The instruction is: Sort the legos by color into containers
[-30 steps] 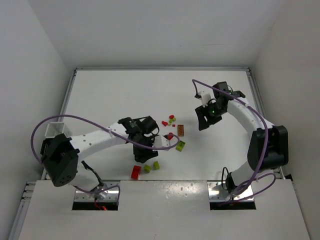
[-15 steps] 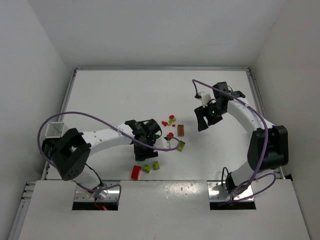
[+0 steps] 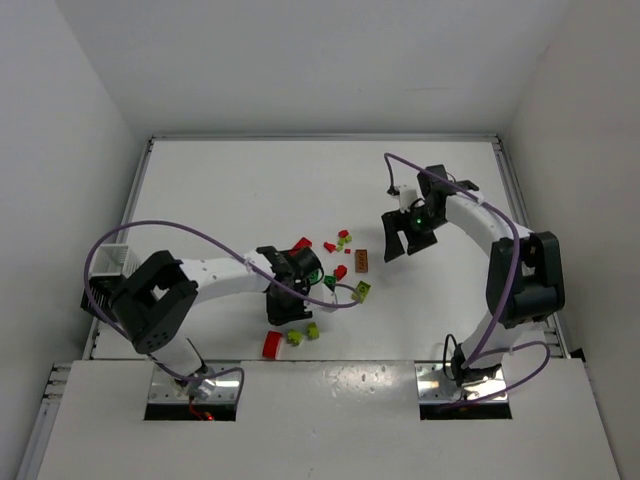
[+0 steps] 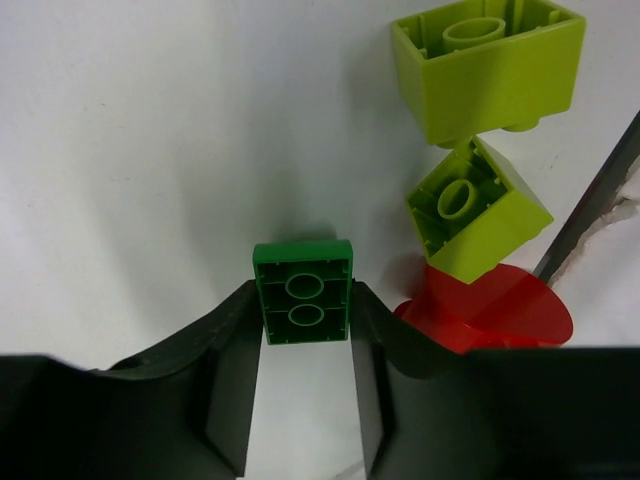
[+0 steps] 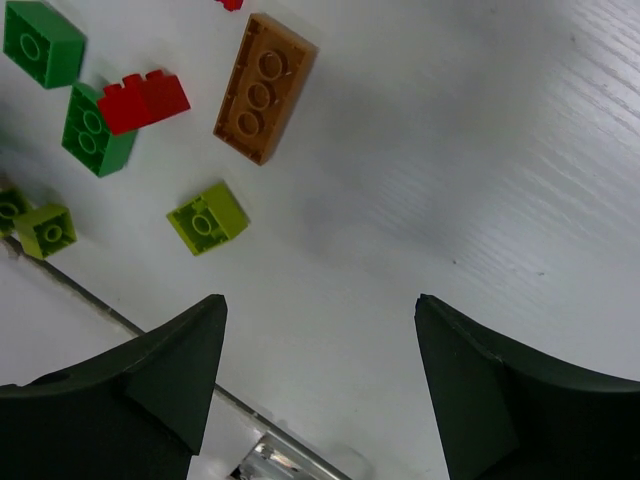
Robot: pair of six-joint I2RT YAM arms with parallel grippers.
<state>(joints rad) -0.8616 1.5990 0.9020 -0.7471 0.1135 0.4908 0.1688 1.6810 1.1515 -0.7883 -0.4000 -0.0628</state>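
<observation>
Left gripper [image 4: 305,296] first: its 2 black fingers [image 4: 235,370] sit narrow, pressed against both long sides of a dark green brick [image 4: 303,292], studs down and hollow side facing the wrist camera, so that one is pinched. Whether it is resting on the table [image 3: 250,190] or lifted off it, I cannot tell. At 1 o'clock from that brick lie 2 lime bricks [image 4: 478,210], one above the other and touching at a corner. The nearer one overlaps a red piece [image 4: 490,318] at 3 o'clock, right beside the right-hand finger. Over to the right gripper [image 5: 320,305]: its fingers [image 5: 160,370] are spread wide with only bare table between them, gripping nothing. At 10 o'clock from that gap sits a single lime brick [image 5: 207,218]. Close to 12 o'clock lies an orange-brown brick [image 5: 264,88] with 3 hollow tubes showing. At 11 o'clock a red brick [image 5: 145,100] lies beside a second green brick [image 5: 95,135]. From above, the loose legos are scattered mid-table between the 2 arms. There is also a larger red brick [image 3: 272,344] at 6 o'clock from the left gripper, near the front edge. A white container [image 3: 112,262] stands at the table's left edge, at 9 o'clock from the left gripper and well apart from the bricks.
</observation>
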